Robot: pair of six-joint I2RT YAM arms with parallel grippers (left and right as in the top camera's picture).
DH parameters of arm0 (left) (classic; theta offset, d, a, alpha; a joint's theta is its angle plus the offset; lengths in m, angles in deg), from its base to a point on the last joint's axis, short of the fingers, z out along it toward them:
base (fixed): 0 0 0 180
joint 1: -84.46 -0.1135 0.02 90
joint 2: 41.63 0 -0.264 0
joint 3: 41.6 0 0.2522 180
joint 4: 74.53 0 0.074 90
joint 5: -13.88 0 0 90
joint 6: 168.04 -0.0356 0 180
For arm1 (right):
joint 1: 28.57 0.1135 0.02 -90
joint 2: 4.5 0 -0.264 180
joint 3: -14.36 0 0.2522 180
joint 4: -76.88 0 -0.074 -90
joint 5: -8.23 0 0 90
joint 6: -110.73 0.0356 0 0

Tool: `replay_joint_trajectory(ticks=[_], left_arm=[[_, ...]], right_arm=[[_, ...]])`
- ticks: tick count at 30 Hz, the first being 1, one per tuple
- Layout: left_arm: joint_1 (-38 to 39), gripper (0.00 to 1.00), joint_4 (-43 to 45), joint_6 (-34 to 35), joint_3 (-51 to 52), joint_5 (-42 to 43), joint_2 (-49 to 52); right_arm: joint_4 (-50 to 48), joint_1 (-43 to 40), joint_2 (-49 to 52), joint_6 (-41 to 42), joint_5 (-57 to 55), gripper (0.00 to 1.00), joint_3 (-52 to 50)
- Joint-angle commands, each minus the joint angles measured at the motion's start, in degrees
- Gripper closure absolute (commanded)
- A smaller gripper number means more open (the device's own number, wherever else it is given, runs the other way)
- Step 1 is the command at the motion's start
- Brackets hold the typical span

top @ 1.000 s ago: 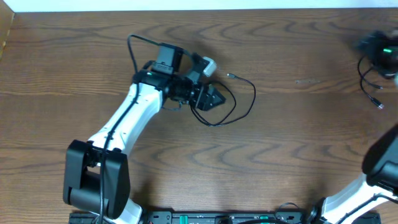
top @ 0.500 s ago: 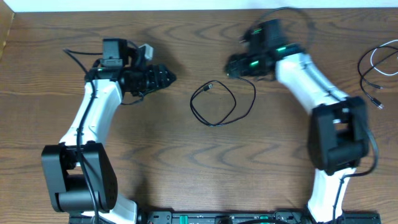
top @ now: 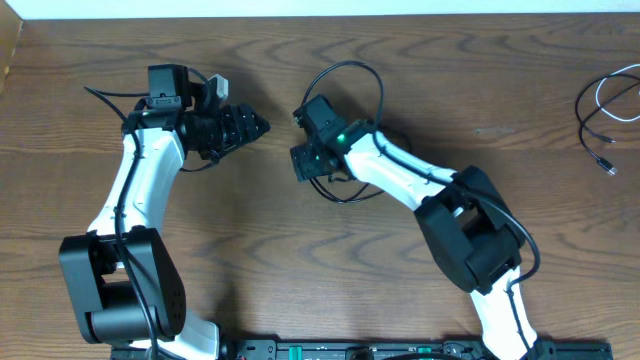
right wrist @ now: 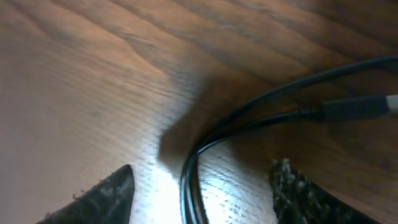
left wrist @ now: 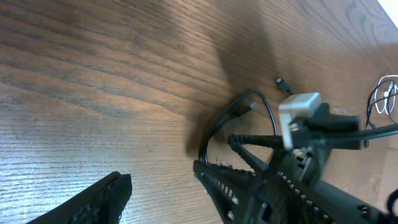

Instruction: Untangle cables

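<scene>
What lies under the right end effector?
The black cable lies on the table between its open fingers, a plug end nearby. From above, the arm covers part of the loop, so any crossings there are hidden.

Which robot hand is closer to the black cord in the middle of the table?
The right hand. It hangs right over the black cord, open around it. The left hand is off to the cord's left side, not touching it.

A dark brown wooden counter point(top: 300, 280) is filling the view, and a pale strip point(top: 300, 8) is running along its far edge.
</scene>
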Motion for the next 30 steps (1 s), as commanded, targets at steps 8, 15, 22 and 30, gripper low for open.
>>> replay_joint_trajectory(ticks=[8, 15, 22, 30], left_arm=[[-0.22, 0.25, -0.31, 0.57, 0.22, -0.52, -1.42], [-0.22, 0.25, -1.18, 0.55, 0.22, -0.52, -1.42], [0.76, 0.25, -2.93, 0.74, 0.22, -0.55, -1.40], [4.11, 0.25, -3.02, 0.74, 0.22, -0.52, -1.40]], right_arm=[[0.66, 6.91, 3.13, 1.27, -14.80, 0.62, 0.00], [2.56, 6.84, 3.19, 2.51, -13.14, 0.87, 0.04], [8.09, 2.51, -0.02, -5.75, -13.35, 0.99, 4.26], [13.42, -9.55, -12.02, -18.73, -7.89, 0.99, 6.21]])
